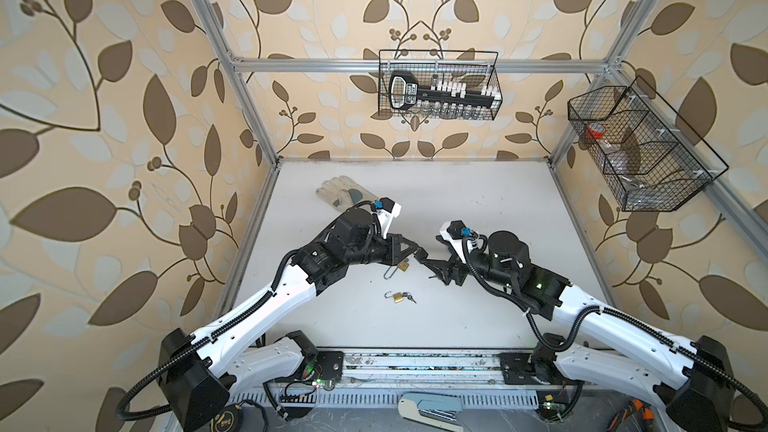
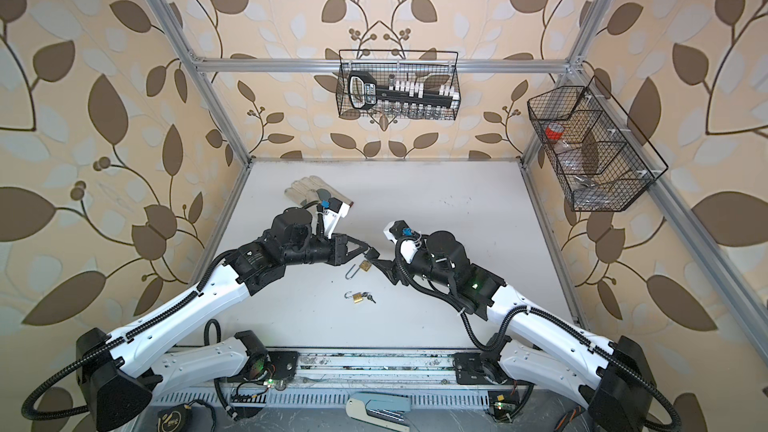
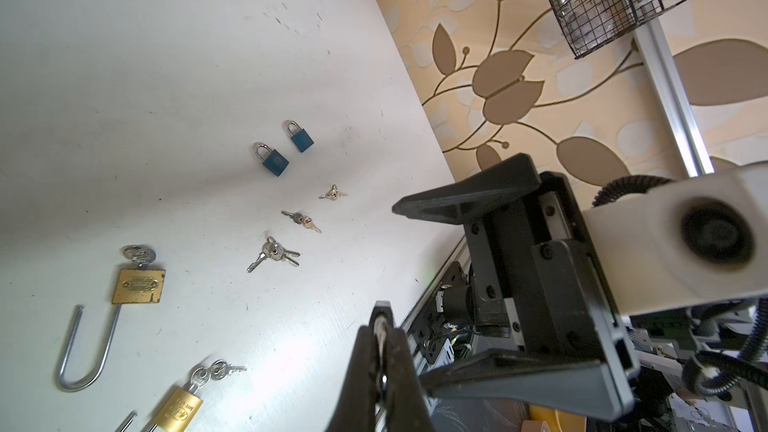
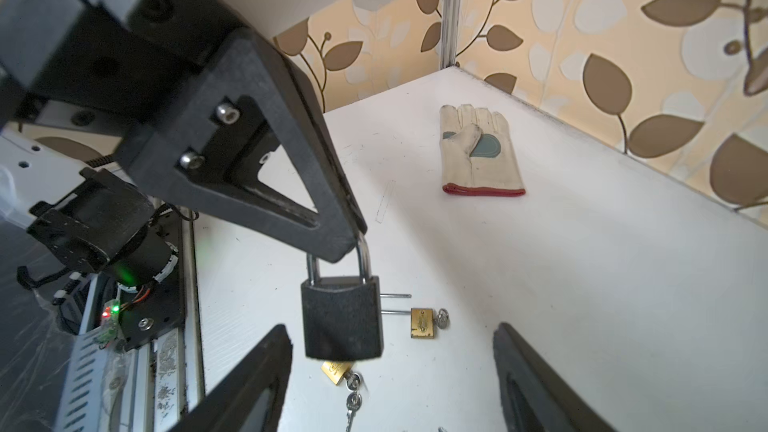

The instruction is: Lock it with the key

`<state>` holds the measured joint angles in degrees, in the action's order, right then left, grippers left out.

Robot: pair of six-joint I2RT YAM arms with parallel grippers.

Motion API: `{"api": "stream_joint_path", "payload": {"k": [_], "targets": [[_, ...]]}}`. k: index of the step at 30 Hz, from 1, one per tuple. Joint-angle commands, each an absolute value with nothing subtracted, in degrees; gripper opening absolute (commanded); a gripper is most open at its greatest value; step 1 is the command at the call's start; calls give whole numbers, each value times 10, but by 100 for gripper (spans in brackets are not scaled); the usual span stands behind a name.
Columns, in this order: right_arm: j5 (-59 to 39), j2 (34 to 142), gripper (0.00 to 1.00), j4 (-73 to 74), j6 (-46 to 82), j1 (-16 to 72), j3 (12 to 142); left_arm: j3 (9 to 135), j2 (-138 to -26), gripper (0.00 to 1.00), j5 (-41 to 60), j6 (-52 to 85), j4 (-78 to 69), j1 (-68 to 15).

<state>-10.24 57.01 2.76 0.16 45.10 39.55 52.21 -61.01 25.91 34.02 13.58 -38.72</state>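
Note:
A black padlock [image 4: 340, 317] hangs by its steel shackle [image 4: 362, 261] from my left gripper [image 4: 353, 243], which is shut on the shackle [image 3: 380, 334]. In both top views the padlock [image 1: 421, 253] [image 2: 372, 252] hangs above mid-table. My right gripper [image 4: 390, 367] is open, its fingertips just short of the padlock body and not touching it. I see no key in the black padlock. Loose key bunches [image 3: 272, 252] [image 3: 301, 220] lie on the table.
A brass long-shackle padlock [image 3: 138, 285] and a small brass padlock [image 3: 178, 409], each with a key in it, lie below the grippers. Two blue padlocks [image 3: 275, 162] lie further off. A work glove [image 1: 340, 193] lies at the back left. Wire baskets [image 1: 438, 85] [image 1: 640, 147] hang on the frame.

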Motion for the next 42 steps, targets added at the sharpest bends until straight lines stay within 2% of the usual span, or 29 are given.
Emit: {"api": "stream_joint_path", "payload": {"k": [1, 4, 14, 29, 35, 42], "targets": [[-119, 583, 79, 54, -14, 461, 418, 548, -607, 0, 276, 345, 97, -394], [-98, 593, 78, 54, -17, 473, 424, 547, -607, 0, 273, 347, 98, -394], [-107, 620, 61, 42, -29, 477, 440, 547, -607, 0, 273, 349, 99, -396], [-109, 618, 48, 17, -40, 481, 436, 553, -608, 0, 269, 348, 105, -396], [-120, 613, 35, 19, -38, 480, 439, 554, -608, 0, 269, 349, 107, -396], [-119, 599, 4, 6, -25, 479, 431, 567, -621, 0, 257, 351, 118, -396]]}}
